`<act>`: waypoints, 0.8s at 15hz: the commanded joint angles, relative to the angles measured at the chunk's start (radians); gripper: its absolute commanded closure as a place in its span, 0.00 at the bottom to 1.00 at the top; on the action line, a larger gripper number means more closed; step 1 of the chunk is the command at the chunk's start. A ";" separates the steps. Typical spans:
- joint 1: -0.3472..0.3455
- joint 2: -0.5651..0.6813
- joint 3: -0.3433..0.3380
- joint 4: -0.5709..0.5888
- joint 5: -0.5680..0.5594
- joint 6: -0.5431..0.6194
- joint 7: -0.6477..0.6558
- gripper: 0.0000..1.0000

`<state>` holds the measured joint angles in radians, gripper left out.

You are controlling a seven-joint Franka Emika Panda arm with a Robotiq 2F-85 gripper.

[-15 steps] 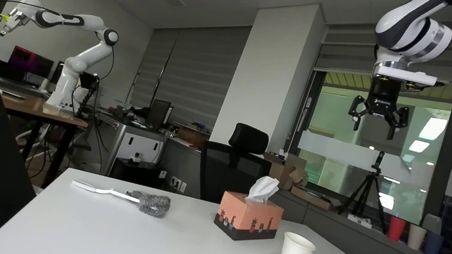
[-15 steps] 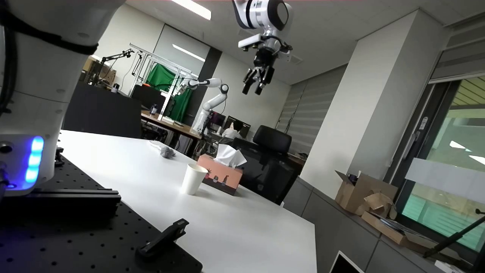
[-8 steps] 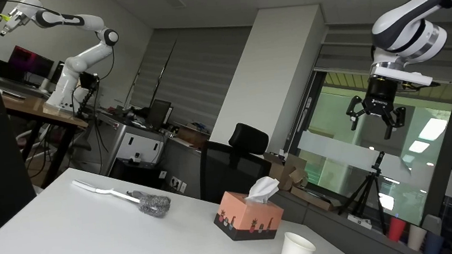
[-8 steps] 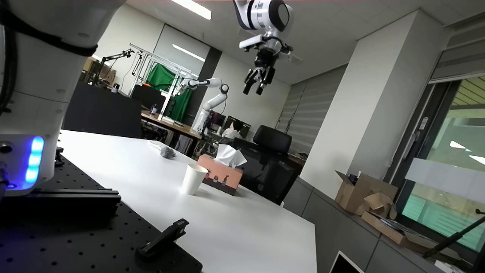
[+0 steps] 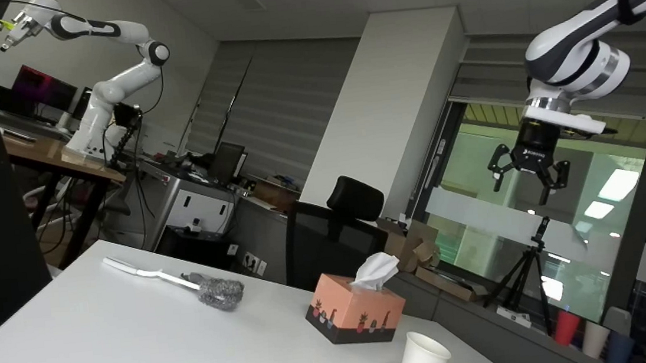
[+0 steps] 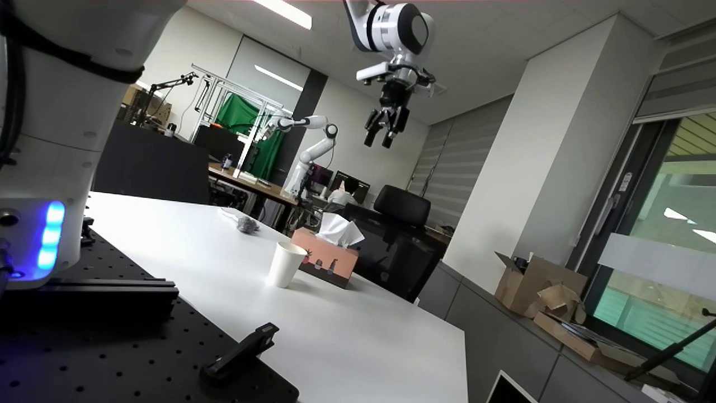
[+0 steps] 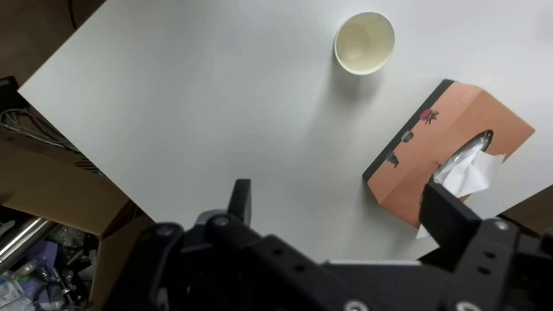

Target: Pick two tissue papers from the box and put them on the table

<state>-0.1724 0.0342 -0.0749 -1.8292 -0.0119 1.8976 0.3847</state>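
Grey blinds (image 5: 275, 103), black chair (image 5: 324, 243), white table (image 5: 166, 339) bearing tissue box (image 5: 359, 308), claw (image 5: 521, 195) spread apart

Your gripper (image 6: 378, 142) hangs jaws apart, salmon box (image 6: 330, 254) well below it, tissue paper (image 6: 337, 229) jutting from the box, white cup (image 6: 285, 266) and table (image 6: 358, 336) also below the gripper.

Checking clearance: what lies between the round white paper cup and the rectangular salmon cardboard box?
The wrist view shows bare white tabletop between cup and box.
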 commanded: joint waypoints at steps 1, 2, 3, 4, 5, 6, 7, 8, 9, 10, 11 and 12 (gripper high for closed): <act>0.026 0.225 -0.023 0.202 0.009 0.059 0.095 0.00; 0.013 0.277 -0.002 0.246 0.015 0.066 0.107 0.00; 0.021 0.335 -0.002 0.297 0.008 0.082 0.137 0.00; 0.050 0.395 -0.028 0.350 0.024 0.095 0.158 0.00; 0.057 0.446 -0.035 0.399 0.034 0.103 0.192 0.00; 0.068 0.499 -0.043 0.449 0.046 0.109 0.232 0.00; 0.080 0.548 -0.050 0.500 0.059 0.116 0.276 0.00; 0.090 0.595 -0.054 0.552 0.072 0.121 0.313 0.00; 0.094 0.638 -0.053 0.603 0.090 0.126 0.343 0.00; 0.097 0.677 -0.051 0.654 0.115 0.124 0.388 0.00; 0.096 0.712 -0.049 0.704 0.140 0.121 0.425 0.00; 0.097 0.744 -0.048 0.754 0.156 0.107 0.463 0.00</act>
<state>-0.0806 0.6632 -0.1123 -1.2709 0.0930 2.0551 0.7285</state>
